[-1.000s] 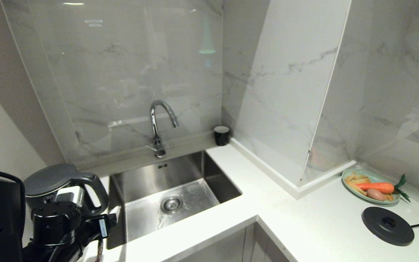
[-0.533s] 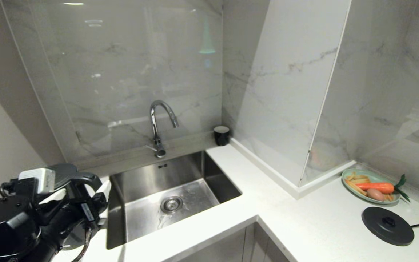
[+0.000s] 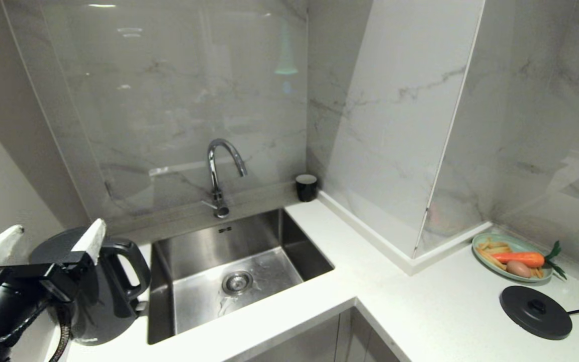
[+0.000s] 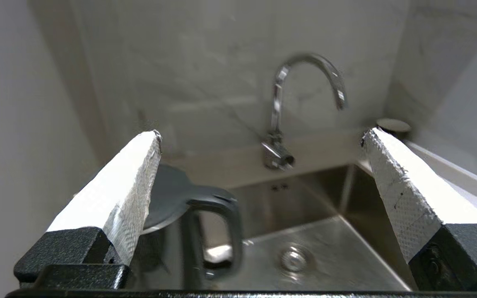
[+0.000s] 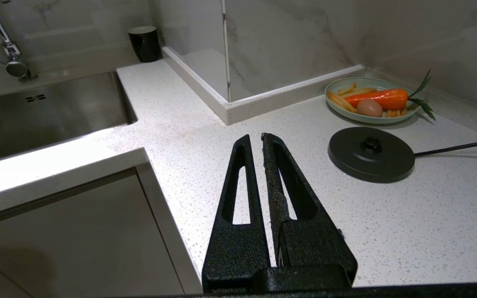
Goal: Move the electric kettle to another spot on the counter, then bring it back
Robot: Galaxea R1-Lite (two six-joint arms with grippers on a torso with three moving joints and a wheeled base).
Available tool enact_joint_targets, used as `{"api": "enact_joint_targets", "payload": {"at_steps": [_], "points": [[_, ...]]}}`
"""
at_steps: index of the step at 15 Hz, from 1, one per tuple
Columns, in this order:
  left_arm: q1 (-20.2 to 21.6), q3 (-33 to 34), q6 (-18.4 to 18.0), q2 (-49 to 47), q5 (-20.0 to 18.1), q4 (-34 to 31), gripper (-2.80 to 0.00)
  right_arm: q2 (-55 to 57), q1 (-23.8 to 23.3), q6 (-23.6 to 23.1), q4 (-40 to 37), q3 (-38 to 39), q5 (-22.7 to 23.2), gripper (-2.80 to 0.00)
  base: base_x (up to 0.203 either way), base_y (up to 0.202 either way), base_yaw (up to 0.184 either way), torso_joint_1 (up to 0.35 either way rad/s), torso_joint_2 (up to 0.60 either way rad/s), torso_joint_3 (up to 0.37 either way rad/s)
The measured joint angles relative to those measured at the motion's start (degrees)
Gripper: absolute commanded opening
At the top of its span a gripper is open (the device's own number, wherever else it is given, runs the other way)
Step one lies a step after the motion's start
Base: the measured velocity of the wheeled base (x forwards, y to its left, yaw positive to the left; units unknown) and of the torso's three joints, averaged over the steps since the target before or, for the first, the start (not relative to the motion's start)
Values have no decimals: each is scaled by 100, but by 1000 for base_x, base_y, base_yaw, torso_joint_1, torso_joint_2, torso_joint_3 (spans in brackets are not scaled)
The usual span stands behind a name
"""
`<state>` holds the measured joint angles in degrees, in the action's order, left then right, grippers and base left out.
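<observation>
Head view: the tall glossy black electric kettle (image 3: 101, 286) stands on the white speckled stone tabletop (image 3: 420, 306), left of the steel sink (image 3: 239, 271). The left tool (image 3: 43, 239) hovers wide and empty beside it.

Left wrist view: the loop handle (image 4: 218, 231) sits off-centre between the fingers, so closing here could miss it or tip the kettle sinkward.

Right wrist view: the right tool (image 5: 255, 142) is parked, narrow, over the tabletop.

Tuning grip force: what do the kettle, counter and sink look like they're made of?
Electric kettle: glossy black shell, probably plastic or coated metal; it reflects light, and the lid looks matte grey. Counter: white speckled stone or composite, smooth, with fine dark flecks. Sink: brushed stainless steel, with a dull streaky sheen. Left gripper pads look white and textured.
</observation>
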<state>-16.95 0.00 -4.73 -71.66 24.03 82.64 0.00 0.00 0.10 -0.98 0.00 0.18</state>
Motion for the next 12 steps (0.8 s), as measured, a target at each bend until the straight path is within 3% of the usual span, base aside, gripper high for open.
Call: {"api": "enact_joint_targets", "payload": {"at_steps": [3, 5, 9, 12], "points": [[25, -19, -166, 920, 249, -740, 0, 0, 0, 0, -1, 0, 4, -280, 0, 0, 0, 0, 0, 0], [45, -268, -205, 1704, 288, -1619, 0, 0, 0, -7, 1, 0, 0, -280, 0, 0, 0, 0, 0, 0], [141, -1135, -238, 3269, 268, -4090, 0, 0, 0, -7, -1, 0, 4, -280, 0, 0, 0, 0, 0, 0], [689, -1546, -255, 4318, 143, -5870, 0, 0, 0, -10, -1, 0, 6, -280, 0, 0, 0, 0, 0, 0]]}}
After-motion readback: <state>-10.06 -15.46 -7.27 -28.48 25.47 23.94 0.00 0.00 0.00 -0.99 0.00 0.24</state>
